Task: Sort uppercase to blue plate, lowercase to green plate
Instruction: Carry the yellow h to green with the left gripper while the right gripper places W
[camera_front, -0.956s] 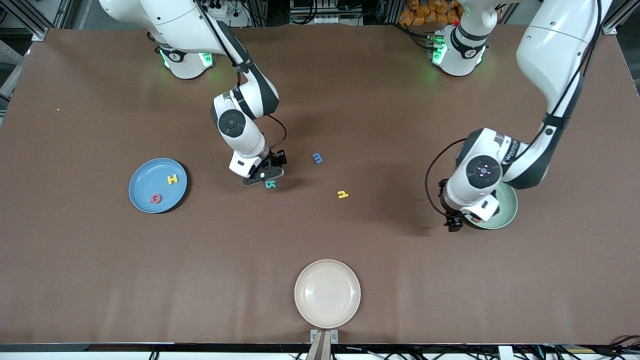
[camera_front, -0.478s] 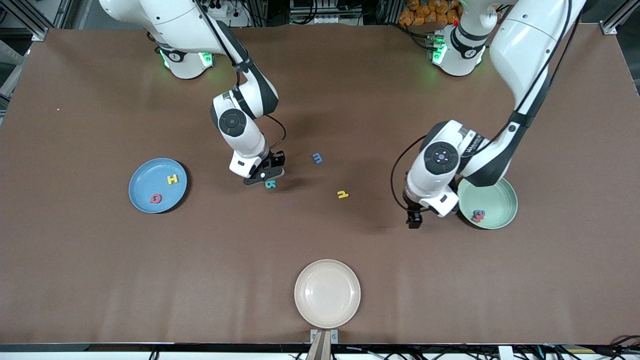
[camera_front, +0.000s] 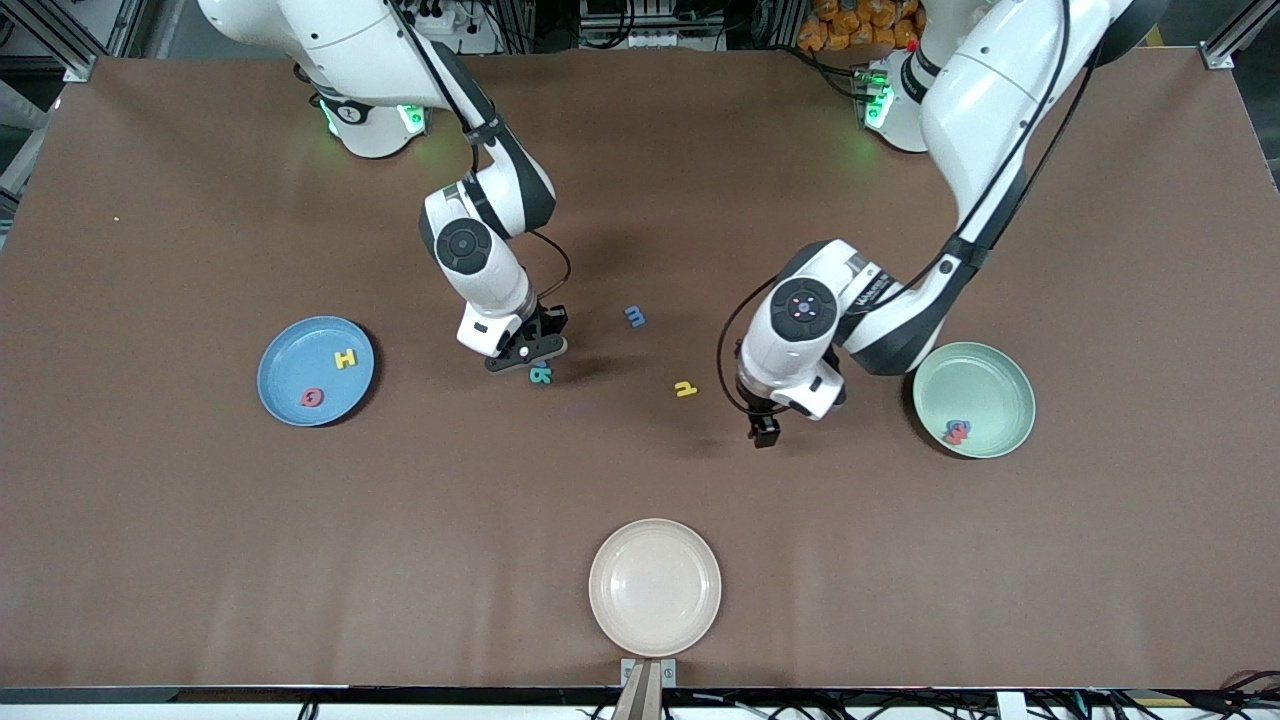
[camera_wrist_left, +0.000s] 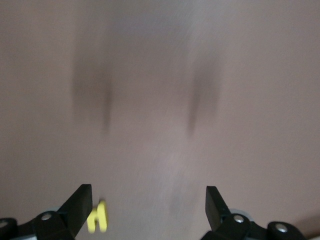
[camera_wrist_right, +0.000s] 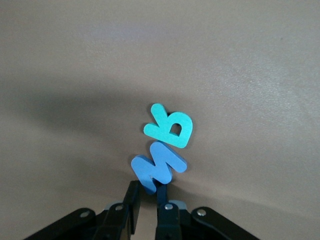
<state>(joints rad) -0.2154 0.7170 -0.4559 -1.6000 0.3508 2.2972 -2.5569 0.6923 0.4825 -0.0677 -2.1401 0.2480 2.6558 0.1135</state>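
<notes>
Sorting of foam letters, mid-task. The right claw (camera_front: 527, 358) is low over the bench (camera_front: 200, 550) near its middle, its fingers drawn narrow on the edge of a blue W (camera_wrist_right: 159, 170), which stands tilted and touches a teal letter (camera_wrist_right: 170, 127) lying flat on the bench. The left claw (camera_front: 765, 432) hangs over bare bench with its fingers wide and nothing between them, the yellow n (camera_front: 685, 389) just beside it. A blue m (camera_front: 635, 316) lies on the bench, farther from the front camera than the n. The blue plate (camera_front: 285, 395), toward the right arm's end, holds a yellow H (camera_front: 345, 358) and a red Q (camera_front: 312, 397); the green plate (camera_front: 1000, 375), toward the left arm's end, holds red and blue letters overlapping. A cream plate (camera_front: 655, 587) sits at the near edge. The letters look light, thin and slightly compressible — best pinched across a stroke, gently, since foam may bend or slip. The only legible writing is the letter shapes themselves.
</notes>
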